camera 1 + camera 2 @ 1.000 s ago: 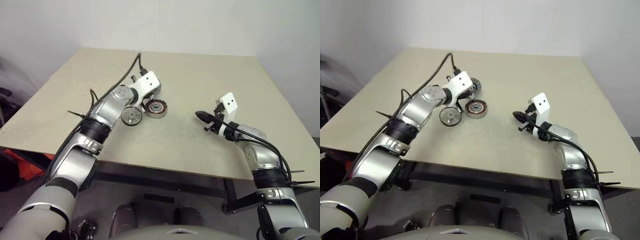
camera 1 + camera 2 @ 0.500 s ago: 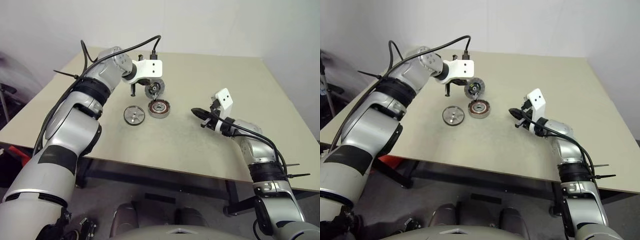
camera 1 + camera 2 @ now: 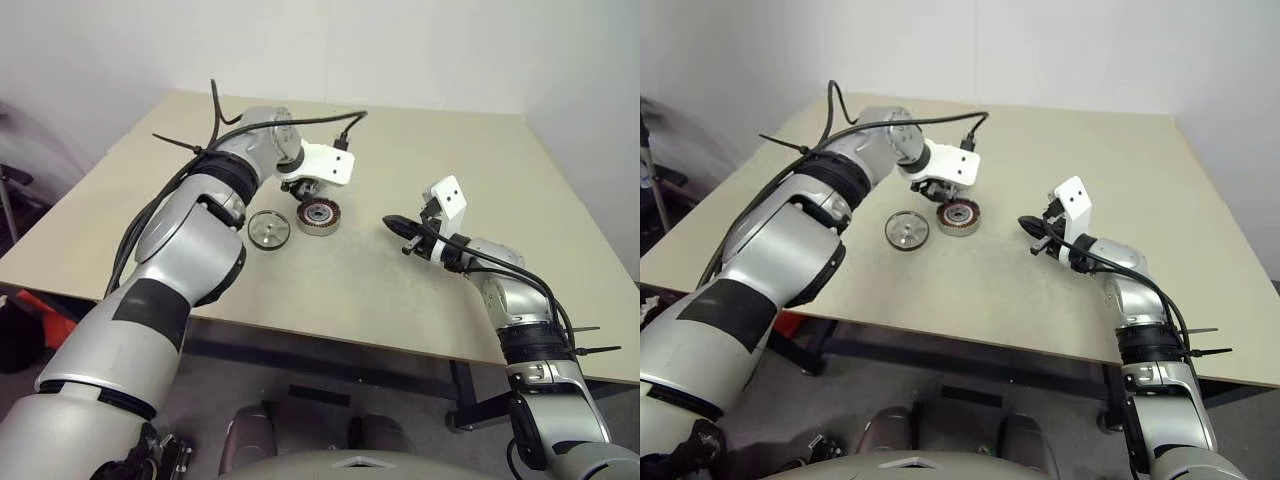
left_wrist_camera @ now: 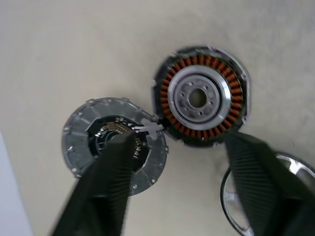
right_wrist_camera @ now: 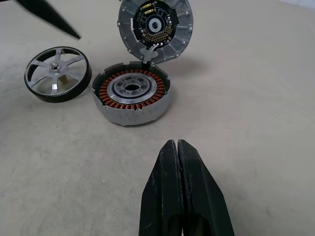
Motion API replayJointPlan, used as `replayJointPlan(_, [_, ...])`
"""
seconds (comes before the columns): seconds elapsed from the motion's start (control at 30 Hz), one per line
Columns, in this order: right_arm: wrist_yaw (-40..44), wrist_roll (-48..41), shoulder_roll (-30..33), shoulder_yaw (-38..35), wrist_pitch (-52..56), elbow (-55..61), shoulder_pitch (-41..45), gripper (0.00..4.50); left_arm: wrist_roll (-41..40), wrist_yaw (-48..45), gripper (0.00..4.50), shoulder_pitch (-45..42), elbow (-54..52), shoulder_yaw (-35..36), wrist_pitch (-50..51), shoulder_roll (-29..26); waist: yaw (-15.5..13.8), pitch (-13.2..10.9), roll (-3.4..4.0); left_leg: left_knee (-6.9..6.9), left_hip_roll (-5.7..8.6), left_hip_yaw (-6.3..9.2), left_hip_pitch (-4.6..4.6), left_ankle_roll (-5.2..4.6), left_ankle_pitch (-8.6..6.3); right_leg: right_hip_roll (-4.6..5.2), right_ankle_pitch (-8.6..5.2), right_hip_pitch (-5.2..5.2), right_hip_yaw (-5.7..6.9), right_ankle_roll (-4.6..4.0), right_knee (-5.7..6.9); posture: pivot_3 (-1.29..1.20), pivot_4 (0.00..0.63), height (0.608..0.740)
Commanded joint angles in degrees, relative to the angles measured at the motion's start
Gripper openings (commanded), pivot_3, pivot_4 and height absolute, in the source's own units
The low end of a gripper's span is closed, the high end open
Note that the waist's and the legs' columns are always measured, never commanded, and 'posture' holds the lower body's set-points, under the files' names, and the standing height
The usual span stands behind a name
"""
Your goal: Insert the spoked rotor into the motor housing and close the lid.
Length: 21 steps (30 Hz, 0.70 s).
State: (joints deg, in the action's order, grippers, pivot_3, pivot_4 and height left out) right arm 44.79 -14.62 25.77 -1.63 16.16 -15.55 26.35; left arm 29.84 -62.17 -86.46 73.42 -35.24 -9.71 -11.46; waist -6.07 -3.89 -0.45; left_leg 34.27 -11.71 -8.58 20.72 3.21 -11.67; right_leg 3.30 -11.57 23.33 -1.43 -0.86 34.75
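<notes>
- Resting flat on the beige worktop (image 3: 420, 290), the spoked rotor (image 3: 268, 229) lies furthest to the robot's left of the three motor parts, shiny side up, with its thin spokes and central hub in plain sight in the right wrist view.
- Just to the right of the rotor, and close beside it without clearly touching, sits the motor housing (image 3: 319, 216), a low silver-rimmed ring with copper-brown windings around its inside and a silver metal hub with a small hole in its middle.
- The lid (image 5: 155, 28) lies on the far side of the housing, its edge meeting the housing's rim at a small grey tab; its inner face shows, with a dark middle and a row of small yellowish contacts.
- The left gripper (image 4: 179, 172) hangs above the housing and the lid, pointing steeply down at them; its two black fingers (image 4: 106, 191) are spread wide apart and hold nothing, one over the lid and the other over the near edge of the housing and the rotor's rim.
- A black cable loops from the left arm's white wrist block (image 3: 330, 165).
- Well to the right of the parts, the right gripper (image 3: 398, 226) hovers over bare worktop, pointing towards the housing, its fingers pressed together with nothing between them.
</notes>
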Motion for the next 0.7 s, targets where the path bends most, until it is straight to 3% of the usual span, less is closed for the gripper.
replayJointPlan(0.03, [-0.53, -0.32, 0.70, -1.21, -0.85, 2.63, 1.22, 0.00, 2.04, -0.49, 3.47, 0.14, -0.07, -0.83, -0.79, 0.35, -0.03, 0.00, 0.00, 0.00, 0.00, 0.00, 0.00, 0.00, 0.00, 0.00, 0.00, 0.00, 0.00, 0.00, 0.00, 0.00, 0.000, 0.740])
replayJointPlan(0.7, [-4.79, -0.60, -0.23, -1.83, -1.32, 5.16, -0.15, 0.00, 6.37, 4.05, 3.47, -0.02, 3.91, -0.94, 5.23, 7.61, -1.29, -0.06, -0.08, -0.01, -0.01, 0.00, 0.00, -0.03, 0.03, 0.03, 0.00, -0.02, 0.04, -0.01, 0.00, 0.00, 0.000, 0.740])
